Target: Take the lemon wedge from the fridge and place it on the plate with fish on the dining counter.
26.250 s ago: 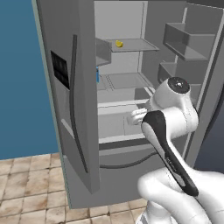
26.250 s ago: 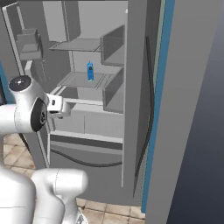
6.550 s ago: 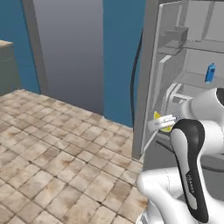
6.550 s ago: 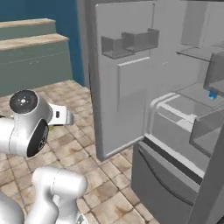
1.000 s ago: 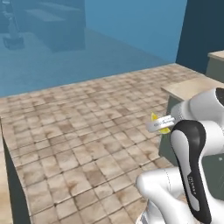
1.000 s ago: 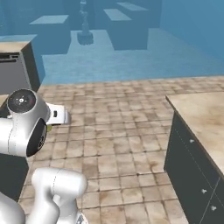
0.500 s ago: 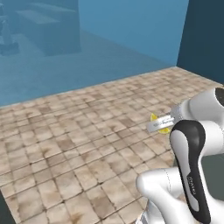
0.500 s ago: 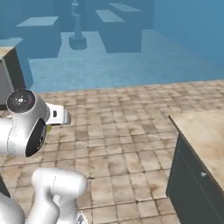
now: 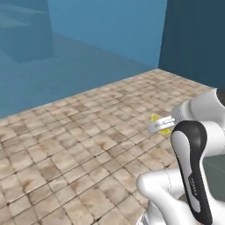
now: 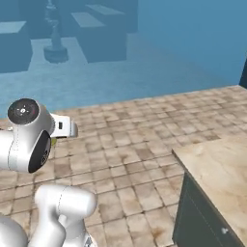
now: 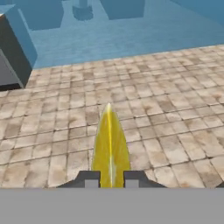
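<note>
The robot was in the carrying leg of the job: the lemon wedge (image 11: 110,146) was out of the fridge and pinched between the two dark fingertips of the gripper (image 11: 110,178), which had closed down narrow on it. From the hand camera the yellow sliver stood straight up toward twelve o'clock from the tips, above bare tiled floor (image 11: 166,113). In the left base view the same wedge (image 9: 159,125) peeked out at the end of the pale fingers, at about three o'clock in the frame, held well clear of the floor. The arm was folded in close to the body, the forearm reared up and the hand stuck out roughly level, a compact travelling pose. A beige stone-topped counter (image 10: 223,170) sat at about four o'clock in the right base view; whether it was the dining counter I could not tell, and no plate was to be seen. The next move, I judged, called for driving on until the plate with fish came into reach, then extending the arm over it.
</note>
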